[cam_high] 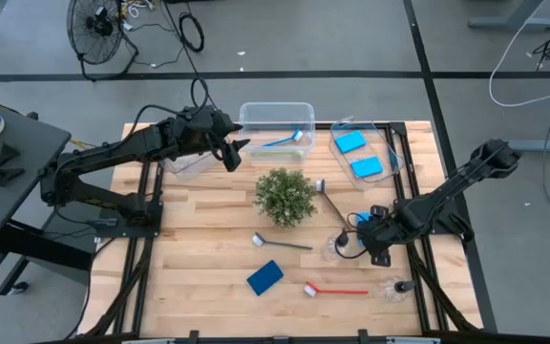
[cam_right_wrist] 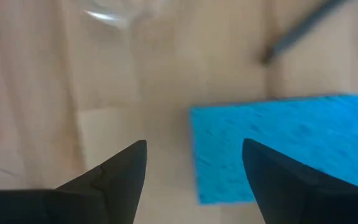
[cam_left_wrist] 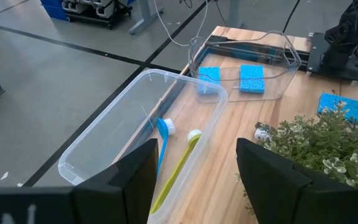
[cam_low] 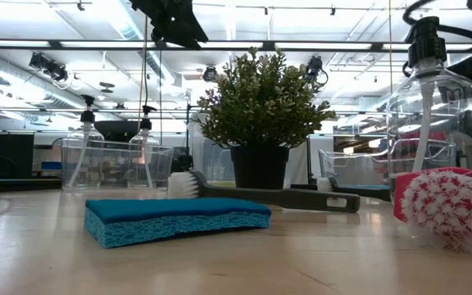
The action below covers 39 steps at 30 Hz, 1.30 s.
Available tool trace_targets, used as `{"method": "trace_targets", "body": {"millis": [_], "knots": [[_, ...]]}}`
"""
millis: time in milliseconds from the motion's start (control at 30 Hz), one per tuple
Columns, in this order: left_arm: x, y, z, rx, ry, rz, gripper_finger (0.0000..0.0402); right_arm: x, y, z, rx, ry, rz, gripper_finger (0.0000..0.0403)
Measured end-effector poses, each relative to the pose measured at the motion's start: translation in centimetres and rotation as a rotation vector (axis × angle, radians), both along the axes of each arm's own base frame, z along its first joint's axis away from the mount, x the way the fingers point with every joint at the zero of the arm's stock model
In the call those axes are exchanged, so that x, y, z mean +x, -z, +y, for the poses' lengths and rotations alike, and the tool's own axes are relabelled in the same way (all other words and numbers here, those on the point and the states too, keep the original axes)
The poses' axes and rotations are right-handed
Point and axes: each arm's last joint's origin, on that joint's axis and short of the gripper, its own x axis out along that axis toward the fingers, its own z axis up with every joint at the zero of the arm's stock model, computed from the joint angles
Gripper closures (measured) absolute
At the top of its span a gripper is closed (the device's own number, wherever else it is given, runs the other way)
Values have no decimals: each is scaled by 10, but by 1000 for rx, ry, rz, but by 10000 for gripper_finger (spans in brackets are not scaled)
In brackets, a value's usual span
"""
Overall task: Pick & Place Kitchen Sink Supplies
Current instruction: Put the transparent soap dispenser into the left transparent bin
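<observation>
1. While the right gripper (cam_high: 370, 232) hovers empty, fingers spread, above a blue sponge (cam_right_wrist: 278, 146) on the tabletop (cam_high: 208, 248), nothing is held.
2. Left gripper (cam_high: 232, 153), parted and empty, hangs over the brush bin (cam_left_wrist: 104, 134).

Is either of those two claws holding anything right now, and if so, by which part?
No. The left gripper hangs open and empty above the middle bin. The right gripper is open too, above a blue sponge on the table, not touching it.

Plant (cam_high: 285, 196) — clear bins (cam_high: 277, 118) (three) — fan (cam_high: 100, 27)
</observation>
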Motion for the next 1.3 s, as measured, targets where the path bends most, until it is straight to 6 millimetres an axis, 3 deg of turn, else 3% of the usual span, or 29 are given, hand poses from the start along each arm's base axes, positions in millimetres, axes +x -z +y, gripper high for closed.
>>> {"method": "trace_targets", "body": {"millis": [467, 767, 1033, 1300], "knots": [[-1, 1, 0, -4, 0, 14, 181, -1, -6, 6, 89, 66, -32, 138], [-1, 1, 0, -4, 0, 13, 181, 9, -41, 11, 132, 26, -176, 138], [0, 1, 0, -4, 0, 12, 181, 23, -72, 10, -1, 76, -375, 138], [0, 1, -1, -11, 17, 9, 181, 33, -83, 11, 86, 103, -457, 138]]}}
